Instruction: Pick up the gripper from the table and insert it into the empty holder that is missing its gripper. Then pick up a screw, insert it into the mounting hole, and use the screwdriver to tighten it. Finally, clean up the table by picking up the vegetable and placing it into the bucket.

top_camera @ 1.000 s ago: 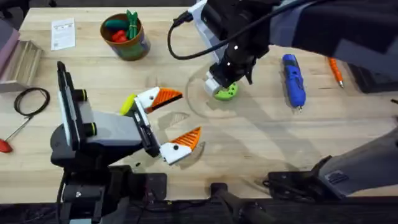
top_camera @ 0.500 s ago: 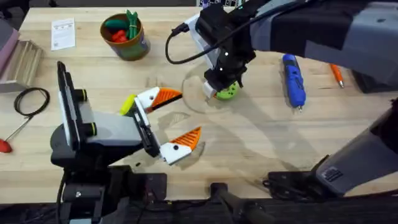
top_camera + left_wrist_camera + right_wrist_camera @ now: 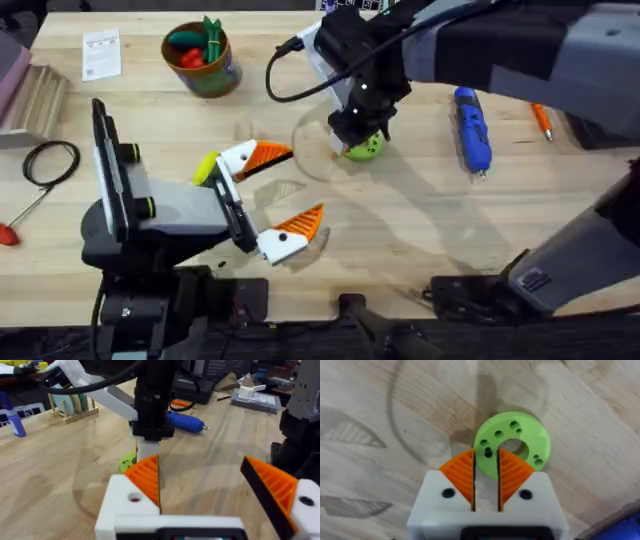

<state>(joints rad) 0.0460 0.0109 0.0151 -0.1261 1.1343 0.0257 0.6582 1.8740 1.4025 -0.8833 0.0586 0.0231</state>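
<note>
Screwdriver (image 3: 472, 128) lies on the table (image 3: 420, 230); right gripper (image 3: 486, 480) is still closing at the green disc's (image 3: 515, 442) rim, left gripper (image 3: 285, 195) spread wide.

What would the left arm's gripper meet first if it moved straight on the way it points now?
Judging by the left wrist view, the left gripper points across bare table at the green disc and the right gripper still closing at it. It would likely meet those first, though depth is hard to judge.
</note>
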